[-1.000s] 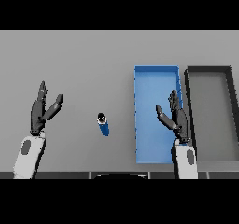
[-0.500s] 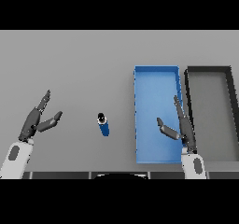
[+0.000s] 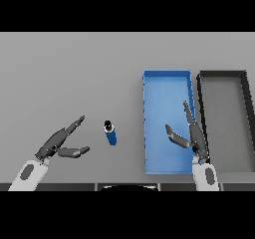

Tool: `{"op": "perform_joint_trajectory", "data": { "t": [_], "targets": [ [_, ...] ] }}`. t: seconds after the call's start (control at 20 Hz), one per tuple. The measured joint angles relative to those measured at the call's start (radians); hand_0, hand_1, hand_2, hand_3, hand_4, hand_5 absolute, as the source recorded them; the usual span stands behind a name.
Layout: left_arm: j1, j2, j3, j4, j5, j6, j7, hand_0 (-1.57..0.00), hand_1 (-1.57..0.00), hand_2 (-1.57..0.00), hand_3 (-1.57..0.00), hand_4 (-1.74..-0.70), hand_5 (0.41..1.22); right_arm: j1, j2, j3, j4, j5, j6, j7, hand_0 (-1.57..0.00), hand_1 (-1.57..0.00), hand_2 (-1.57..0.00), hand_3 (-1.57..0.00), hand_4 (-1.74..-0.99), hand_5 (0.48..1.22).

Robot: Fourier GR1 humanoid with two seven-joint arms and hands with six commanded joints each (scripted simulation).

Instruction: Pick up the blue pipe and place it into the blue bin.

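Observation:
A short blue pipe (image 3: 110,133) with a dark end stands upright on the grey table, left of the blue bin (image 3: 149,123). My left hand (image 3: 59,143) is at the lower left, open, its fingers pointing toward the pipe with a gap between them and it. My right hand (image 3: 193,135) is open with straight fingers and hangs over the blue bin's right near part. Neither hand holds anything.
A dark bin (image 3: 225,78) stands directly right of the blue bin, the two walls almost touching. Grey table surface (image 3: 69,73) stretches to the left and behind the pipe.
My left hand has dropped lower and turned its fingers to the right, toward the pipe. The right hand shifted slightly down and right over the bin. The pipe has not moved.

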Motion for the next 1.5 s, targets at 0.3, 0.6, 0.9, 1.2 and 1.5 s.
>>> {"op": "perform_joint_trajectory", "data": {
  "t": [0.3,0.6,0.9,1.2,1.5],
  "targets": [
    [-0.035,-0.092,-0.089,0.011,-0.052,-0.006,0.044,0.00,0.00,0.00,0.00,-1.15,0.452,0.008,0.012,0.010,-0.012,0.003,-0.001,-0.009,0.00,0.00,0.00,0.00,-1.218,0.627],
    [-0.128,-0.231,-0.118,0.136,-0.095,0.024,0.022,0.00,0.00,0.00,0.00,-1.14,0.460,0.023,0.004,-0.003,-0.023,-0.004,-0.002,0.007,0.00,0.00,0.00,0.00,-1.205,0.625],
    [-0.183,-0.308,-0.156,0.225,-0.181,0.075,0.035,0.00,0.00,0.00,0.00,-1.05,0.418,0.017,0.001,-0.011,-0.022,-0.015,0.001,-0.007,0.00,0.00,0.00,0.00,-1.221,0.645],
    [-0.214,-0.395,-0.157,0.296,-0.147,0.056,-0.022,0.00,-0.04,-0.15,-0.12,-1.19,0.550,0.042,-0.011,-0.017,-0.021,-0.007,-0.001,-0.038,0.00,0.00,0.00,0.00,-1.213,0.655],
    [-0.188,-0.445,-0.136,0.297,-0.081,0.049,-0.065,-0.95,-1.05,-1.12,-1.12,-1.54,1.022,0.039,-0.004,-0.011,-0.023,-0.015,0.007,-0.046,0.00,0.00,0.00,0.00,-1.227,0.660]
  ]
}}
